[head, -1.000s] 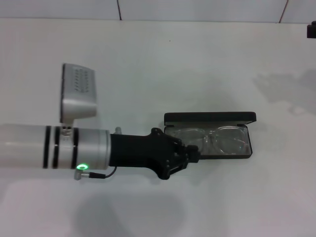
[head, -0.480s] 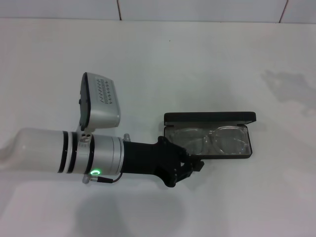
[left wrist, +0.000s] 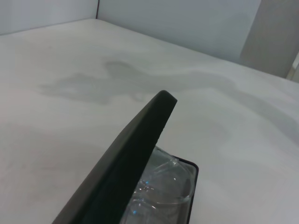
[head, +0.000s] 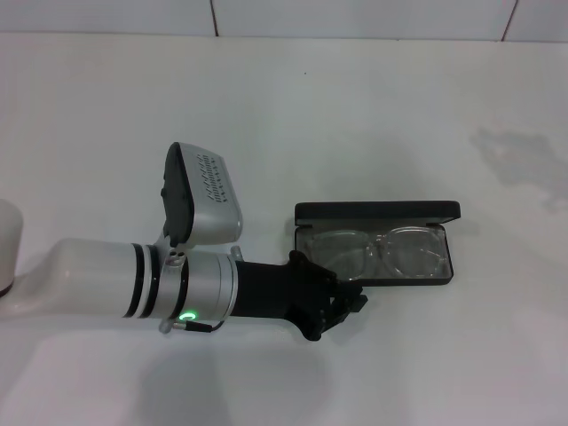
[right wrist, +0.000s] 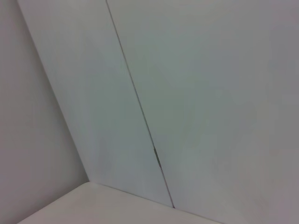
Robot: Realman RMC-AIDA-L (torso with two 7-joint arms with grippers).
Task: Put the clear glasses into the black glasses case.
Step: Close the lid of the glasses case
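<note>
My left gripper is in the lower middle of the head view, at the end of my long white and black arm that comes in from the left side. It sits just beside the lower left corner of the black glasses case. I cannot tell if its fingers are apart or together, because they are small and dark there. It does not look like it is holding anything.

The black glasses case lies open on the white table, a bit right of the middle of the head view. Its lid stands up along the far edge. The clear glasses lie inside the case, flat on the bottom half, with the two lenses side by side.

In my left wrist view, the case's lid rises as a dark slanted bar from the bottom edge toward the middle. The clear glasses peek out beside it, low in the frame, inside the case.

My right wrist view shows only a pale wall with a thin seam. My right gripper is not seen anywhere.
</note>
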